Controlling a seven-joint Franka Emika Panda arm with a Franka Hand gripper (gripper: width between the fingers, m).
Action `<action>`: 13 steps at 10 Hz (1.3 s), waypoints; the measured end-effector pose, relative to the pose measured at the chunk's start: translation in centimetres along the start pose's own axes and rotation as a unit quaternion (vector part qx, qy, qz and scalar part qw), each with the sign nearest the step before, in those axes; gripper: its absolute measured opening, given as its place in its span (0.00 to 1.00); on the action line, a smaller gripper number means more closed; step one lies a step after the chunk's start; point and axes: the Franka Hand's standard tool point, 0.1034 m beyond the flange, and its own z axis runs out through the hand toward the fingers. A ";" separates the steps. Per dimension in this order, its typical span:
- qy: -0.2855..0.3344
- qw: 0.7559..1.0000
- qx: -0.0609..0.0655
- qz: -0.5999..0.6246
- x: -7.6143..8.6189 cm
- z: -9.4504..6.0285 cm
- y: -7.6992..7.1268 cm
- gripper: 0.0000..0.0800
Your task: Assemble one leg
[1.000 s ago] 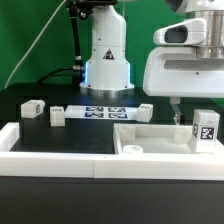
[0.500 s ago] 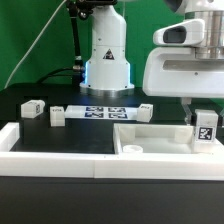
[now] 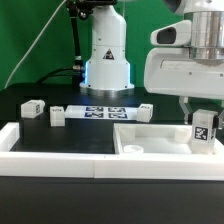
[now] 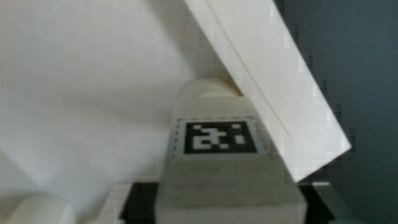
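The leg (image 3: 204,128) is a short white block with a black-and-white tag. It stands at the exterior view's right, slightly tilted, over the near right corner of the white panel (image 3: 150,142). My gripper (image 3: 203,116) comes down on it from above and is shut on it. In the wrist view the leg (image 4: 217,150) fills the space between my dark fingers (image 4: 146,203), tag facing the camera, and the gripper (image 4: 228,208) holds its sides. The panel's raised edge (image 4: 267,70) runs beside the leg. Whether the leg's foot touches the panel is hidden.
Three more small tagged white blocks (image 3: 31,108) (image 3: 57,116) (image 3: 145,110) lie on the black table. The marker board (image 3: 100,111) lies between them. A long white raised wall (image 3: 60,142) runs along the front. The robot base (image 3: 106,60) stands behind.
The gripper stayed in place and its jaws closed on the leg. The leg now leans slightly instead of standing straight.
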 end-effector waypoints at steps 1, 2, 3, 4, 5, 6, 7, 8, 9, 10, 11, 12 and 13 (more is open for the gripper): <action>0.000 0.999 0.000 0.043 0.0 0.0 0.0 0.36; 0.000 0.994 -0.001 0.108 -0.1 0.1 0.0 0.36; 0.002 0.986 -0.001 0.167 -0.1 0.1 0.0 0.36; 0.005 0.975 0.000 0.222 -0.2 0.1 0.1 0.36; 0.004 0.959 0.000 0.283 -0.2 0.1 0.1 0.36; 0.005 0.942 -0.001 0.334 -0.3 0.1 0.1 0.36; 0.004 0.930 0.000 0.367 -0.2 0.1 0.1 0.36; 0.003 0.921 0.001 0.388 -0.2 0.1 0.2 0.36; 0.001 0.914 0.001 0.406 -0.1 0.1 0.2 0.36; -0.003 0.909 0.003 0.416 -0.1 0.1 0.2 0.36; -0.003 0.903 0.003 0.430 -0.2 0.1 0.2 0.36; -0.004 0.903 0.003 0.429 -0.2 0.1 0.2 0.36; -0.004 0.911 0.003 0.412 -0.2 0.1 0.2 0.62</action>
